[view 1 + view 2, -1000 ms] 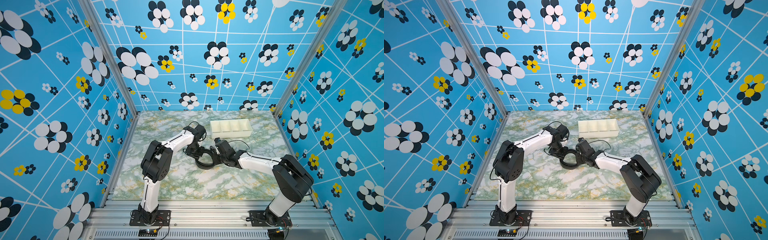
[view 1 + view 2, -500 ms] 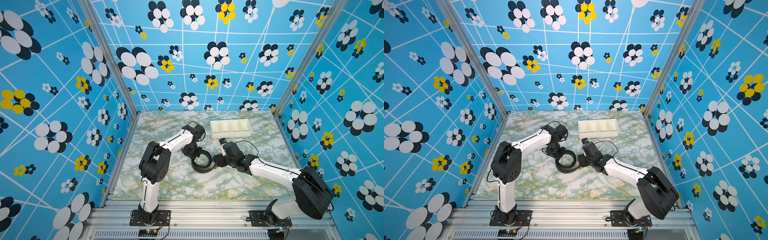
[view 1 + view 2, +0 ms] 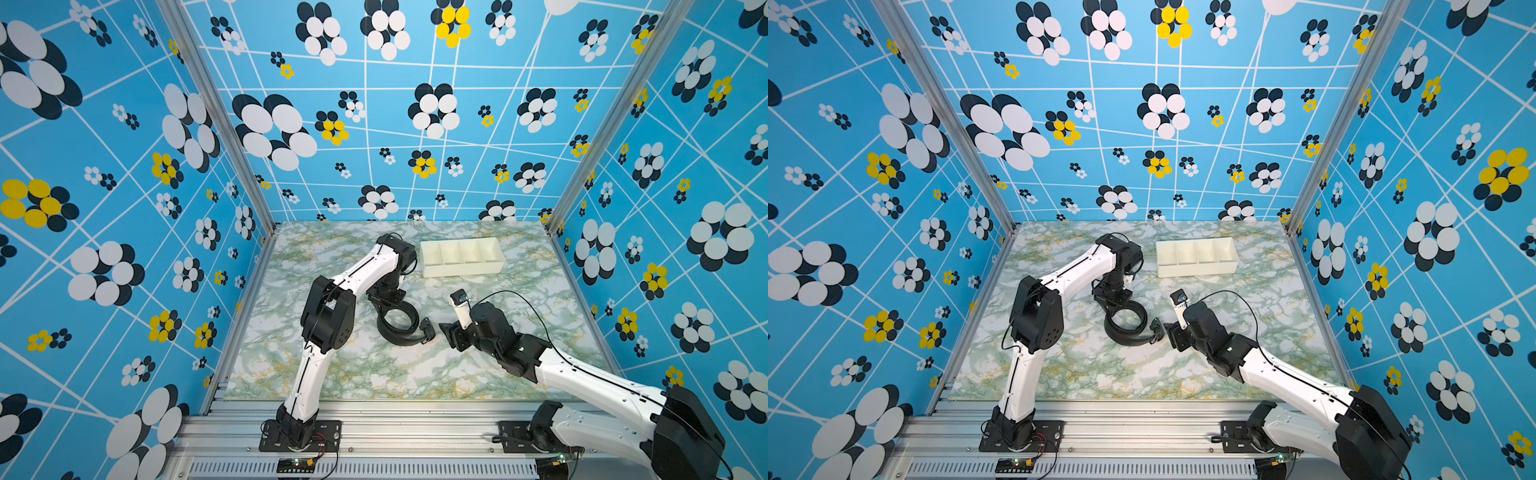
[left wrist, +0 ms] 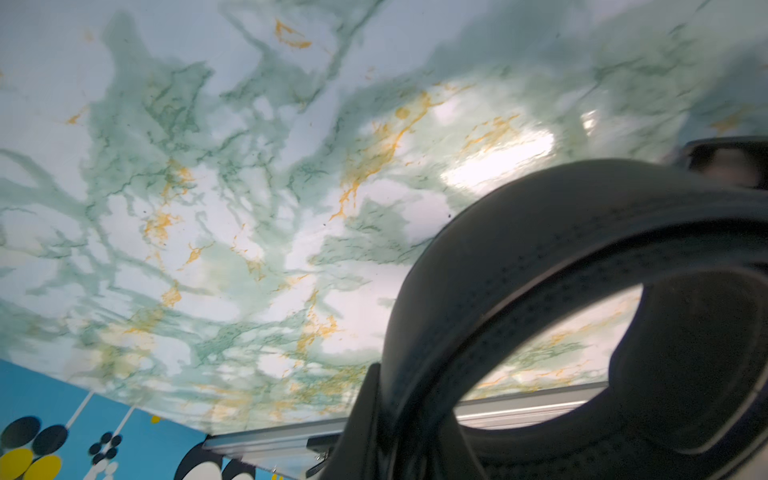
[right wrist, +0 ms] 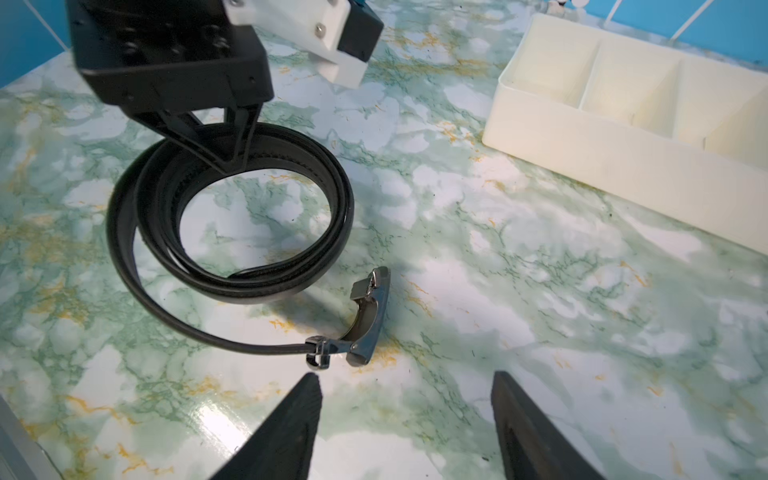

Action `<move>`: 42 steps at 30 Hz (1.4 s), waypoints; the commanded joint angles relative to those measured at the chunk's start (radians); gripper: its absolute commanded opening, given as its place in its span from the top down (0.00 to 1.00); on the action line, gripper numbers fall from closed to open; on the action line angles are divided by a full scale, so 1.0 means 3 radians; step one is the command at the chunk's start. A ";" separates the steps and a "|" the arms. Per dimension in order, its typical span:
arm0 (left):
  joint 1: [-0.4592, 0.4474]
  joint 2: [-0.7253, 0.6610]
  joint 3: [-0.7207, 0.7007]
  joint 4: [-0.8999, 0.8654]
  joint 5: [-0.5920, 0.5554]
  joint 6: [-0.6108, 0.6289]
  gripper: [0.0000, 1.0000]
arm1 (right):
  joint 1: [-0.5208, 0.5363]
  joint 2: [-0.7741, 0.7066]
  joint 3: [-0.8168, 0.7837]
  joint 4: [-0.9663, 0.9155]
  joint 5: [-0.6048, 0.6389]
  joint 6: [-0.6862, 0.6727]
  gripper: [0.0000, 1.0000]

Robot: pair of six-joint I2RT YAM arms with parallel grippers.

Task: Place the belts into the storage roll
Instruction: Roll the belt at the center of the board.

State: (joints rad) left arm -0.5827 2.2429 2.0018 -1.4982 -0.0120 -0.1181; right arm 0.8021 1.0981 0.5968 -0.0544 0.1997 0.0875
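Note:
The belt is a black coil held just above the marble table between both arms. Its dark metal buckle trails from the coil's outer end and hangs just above the table. My left gripper is shut on the far side of the coil, and in the left wrist view the strap fills the space at its jaws. My right gripper is open and empty, just short of the buckle. The storage roll, a cream tray, stands at the back right with nothing in the compartments that show.
Blue flowered walls close in the table on three sides. An aluminium rail runs along the front edge, where both arm bases are bolted. A thin black cable loops over the right wrist.
My right gripper has opened, let go of the belt and drawn back toward the front right. The left gripper keeps its hold on the coil and has shifted only slightly.

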 commanded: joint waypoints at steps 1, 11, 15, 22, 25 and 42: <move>0.0016 -0.0120 0.0176 -0.0669 -0.0060 0.0082 1.00 | 0.0217 0.0030 -0.0087 0.0080 0.0372 -0.0353 0.30; 0.0026 -0.0304 -0.0143 -0.0622 0.0198 0.0021 1.00 | 0.1004 0.0117 -0.0133 0.0325 0.1066 -0.0725 0.23; 0.0025 -0.0418 0.0007 -0.0585 0.0203 -0.0055 1.00 | 0.1071 0.0141 -0.0113 0.0367 0.1043 -0.0710 0.22; 0.0035 -0.0740 0.0123 -0.0254 0.0258 -0.0281 1.00 | 0.1106 0.0191 0.0031 0.0313 0.1092 -0.0699 0.22; 0.0041 -0.0652 0.0405 -0.0459 -0.0015 -0.0287 1.00 | 0.1106 0.0159 0.0099 0.0254 0.1102 -0.0724 0.22; -0.0387 -0.1351 0.0483 0.0514 -0.1879 0.0237 1.00 | 0.0232 -0.0739 0.0177 -0.0051 -0.0229 0.0094 0.13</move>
State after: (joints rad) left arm -0.6926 1.9423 2.1731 -1.4612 -0.4442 -0.1085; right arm 0.9058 0.8845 0.6197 -0.0010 0.2977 0.0475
